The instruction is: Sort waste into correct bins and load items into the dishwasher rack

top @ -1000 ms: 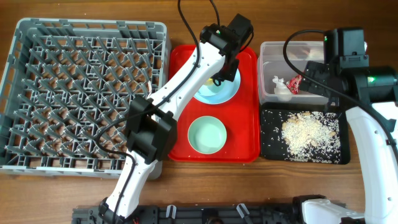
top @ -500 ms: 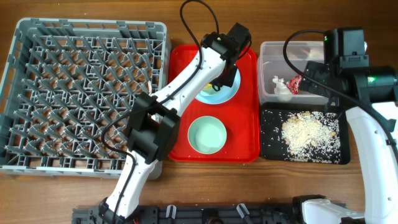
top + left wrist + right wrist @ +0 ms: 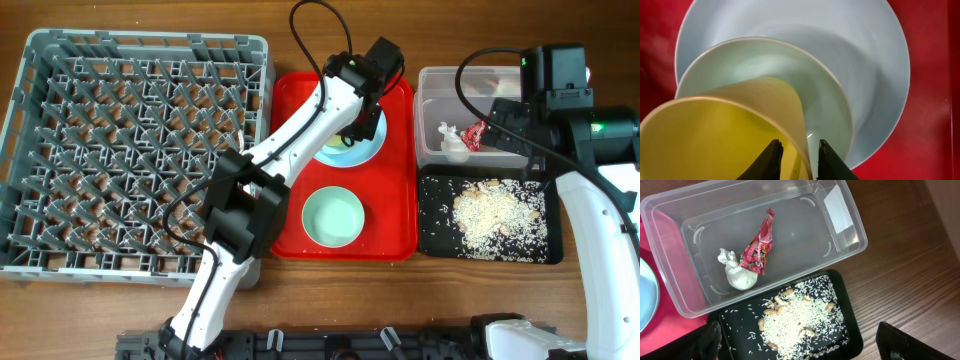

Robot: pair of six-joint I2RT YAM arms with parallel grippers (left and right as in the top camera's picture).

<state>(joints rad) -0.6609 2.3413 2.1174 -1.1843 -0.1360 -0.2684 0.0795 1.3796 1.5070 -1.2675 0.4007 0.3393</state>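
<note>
Yellow cup [image 3: 715,135]: stood inside a pale bowl [image 3: 790,70] on a blue plate [image 3: 880,65], at the far end of the red tray [image 3: 395,200]. Had its rim between the left gripper's fingers, not pinched. Had one finger [image 3: 767,165] inside and the other outside, with the thin cup wall between them.

Left gripper: was open a little way, around that wall and nothing else.

Green bowl [image 3: 333,217]: sat by itself at the near end of the red tray, right side up.

Rack [image 3: 150,38]: lay just left of the red tray. Was crossed at one corner by the left arm [image 3: 300,130], which reached over to the red tray.

Clear tub [image 3: 795,230]: sat just right of the red tray, at the far end. Held a red wrapper [image 3: 757,250] and a white tissue [image 3: 737,272], touching each other.

Black tray [image 3: 847,337]: lay just right of the red tray, at the near end, close beside the tub. Held a heap of rice [image 3: 790,322] with some brown bits [image 3: 771,312] mixed in.

Right gripper [image 3: 800,342]: hung to the right of the red tray, above the place where tub and black tray met. Was spread wide open. Held nothing.
</note>
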